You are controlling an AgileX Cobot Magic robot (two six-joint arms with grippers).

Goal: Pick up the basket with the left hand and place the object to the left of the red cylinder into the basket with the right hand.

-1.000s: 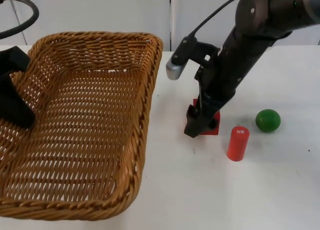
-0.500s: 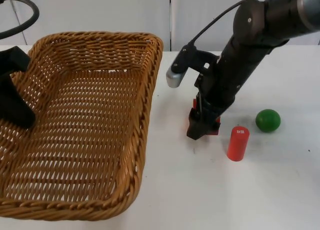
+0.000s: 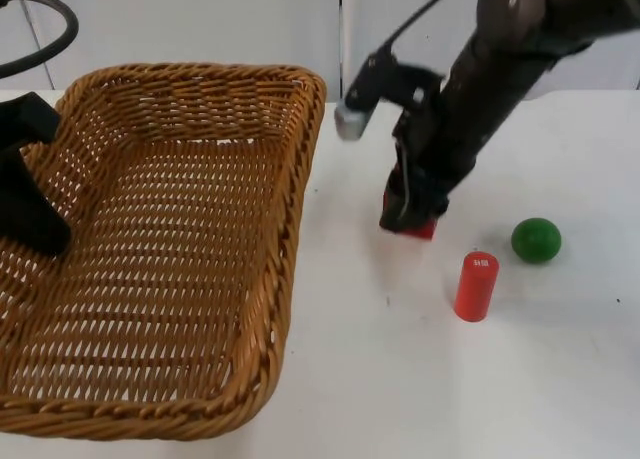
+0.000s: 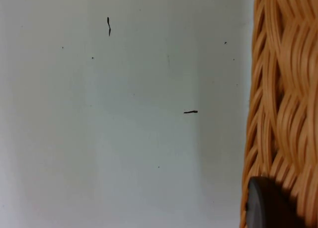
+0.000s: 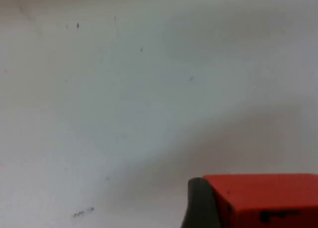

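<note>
The wicker basket [image 3: 200, 109] takes up the left of the top view, with my left gripper [image 3: 38, 227] shut on its left rim. In the left wrist view a black fingertip [image 4: 266, 205] presses on the woven rim [image 4: 280, 89]. My right gripper [image 3: 403, 217] is shut on a red block [image 3: 421, 229], held a little above the table just right of the basket. The right wrist view has that red block [image 5: 263, 198] beside a dark fingertip [image 5: 201, 205]. The red cylinder [image 3: 476, 286] stands upright, in front and to the right of the block.
A green ball [image 3: 536, 239] lies on the white table [image 3: 420, 379] right of the red cylinder. The grey partition wall [image 3: 200, 19] closes off the back. Bare table stretches in front of the cylinder.
My right gripper has risen from the table with the red block in it, moving back and away from the cylinder. The basket and left arm have not moved.
</note>
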